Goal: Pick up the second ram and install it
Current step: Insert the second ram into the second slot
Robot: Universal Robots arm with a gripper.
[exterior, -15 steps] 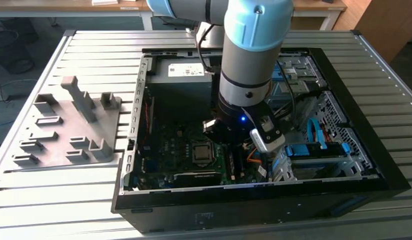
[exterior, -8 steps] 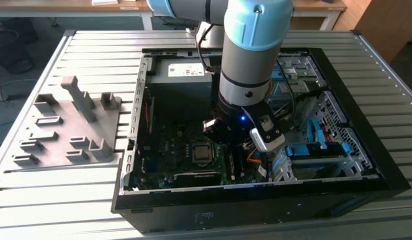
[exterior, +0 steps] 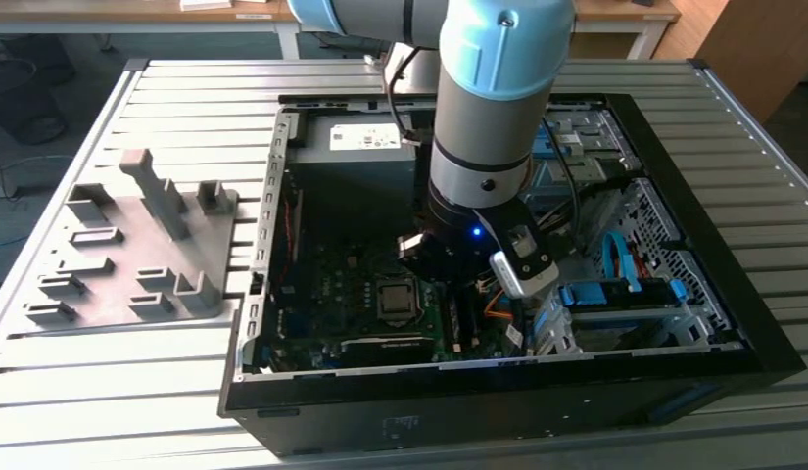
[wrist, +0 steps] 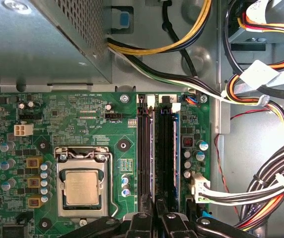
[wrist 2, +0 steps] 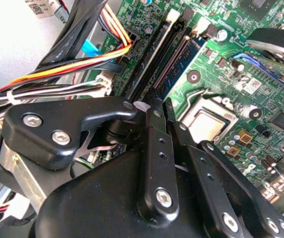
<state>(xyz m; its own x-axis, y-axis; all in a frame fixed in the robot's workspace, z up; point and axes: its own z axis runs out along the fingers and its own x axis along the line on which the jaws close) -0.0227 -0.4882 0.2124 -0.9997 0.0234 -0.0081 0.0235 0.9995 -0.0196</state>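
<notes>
Inside the computer case [exterior: 717, 323], the fingers [wrist: 154, 218] hang low over the black memory slots [wrist: 158, 148], nearly pressed together; whether they pinch anything, I cannot tell.

Mobo [exterior: 364, 294] in case [exterior: 717, 323]; rack [exterior: 142, 245] ext-view left.

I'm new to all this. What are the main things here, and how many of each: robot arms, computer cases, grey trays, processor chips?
robot arm: 1
open computer case: 1
grey tray beside the case: 1
processor chip on the green board: 1
Total: 4
</notes>
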